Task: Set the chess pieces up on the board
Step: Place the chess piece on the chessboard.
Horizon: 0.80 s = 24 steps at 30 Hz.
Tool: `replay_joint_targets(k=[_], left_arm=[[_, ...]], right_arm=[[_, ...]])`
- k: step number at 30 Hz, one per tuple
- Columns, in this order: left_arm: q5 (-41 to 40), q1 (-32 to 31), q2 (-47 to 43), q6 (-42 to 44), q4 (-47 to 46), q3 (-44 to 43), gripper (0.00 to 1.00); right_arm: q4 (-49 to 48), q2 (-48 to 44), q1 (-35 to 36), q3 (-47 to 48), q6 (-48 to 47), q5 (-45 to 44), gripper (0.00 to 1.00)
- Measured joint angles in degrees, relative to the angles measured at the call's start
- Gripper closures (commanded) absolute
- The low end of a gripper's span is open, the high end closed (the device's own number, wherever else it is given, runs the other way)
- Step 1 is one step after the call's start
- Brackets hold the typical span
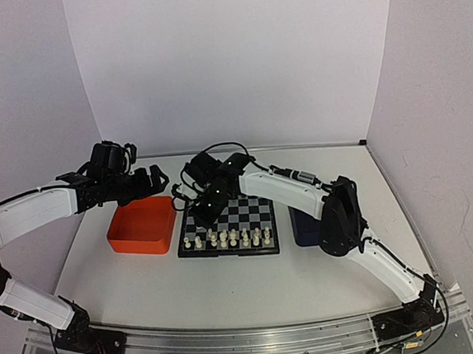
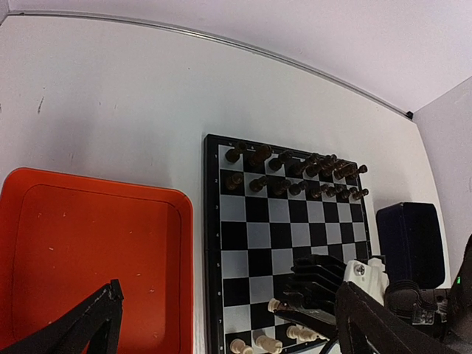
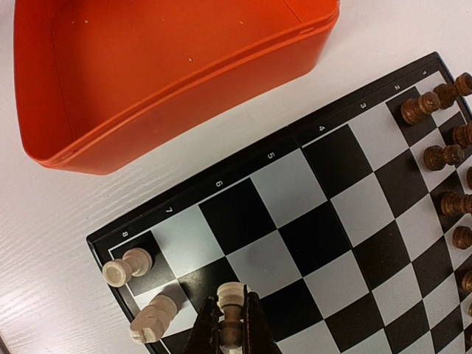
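White walls close in a white tabletop point(image 1: 229, 285) with the board point(image 1: 256, 212) at its middle. The right arm's jaws point(image 3: 231, 328) are pressed together on a single cream piece point(image 3: 230, 302), held upright over the squares near one corner of the board; whether its foot touches the board cannot be told. Just to the left of these jaws, two more of the cream chess pieces point(image 3: 127, 266) sit on the corner squares beside the black rim. Ahead of the jaws and to their left, off the board, lies an orange tray point(image 3: 147, 88). Far to their right a double row of dark pieces point(image 3: 435, 155) lines the opposite side.

The left arm's jaws point(image 1: 161, 183) are spread wide and grip nothing; they hang above the orange tray's far edge. In the left wrist view the tray lies below these jaws and the board to their right, with a dark blue tray point(image 2: 409, 243) beyond it. From above, a line of cream pieces (closely set) stands along the board's near edge, beneath the right jaws.
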State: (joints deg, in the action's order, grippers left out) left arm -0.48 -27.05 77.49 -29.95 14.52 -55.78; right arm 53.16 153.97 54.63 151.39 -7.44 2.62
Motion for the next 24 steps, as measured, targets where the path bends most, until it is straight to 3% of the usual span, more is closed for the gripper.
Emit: replay_joint_targets(k=[24], left_arm=[[-0.77,0.00,0.02,1.46,0.02,0.44,0.00]], right_arm=[[-0.02,0.66,0.16,-2.46,-0.53,0.62,1.00]])
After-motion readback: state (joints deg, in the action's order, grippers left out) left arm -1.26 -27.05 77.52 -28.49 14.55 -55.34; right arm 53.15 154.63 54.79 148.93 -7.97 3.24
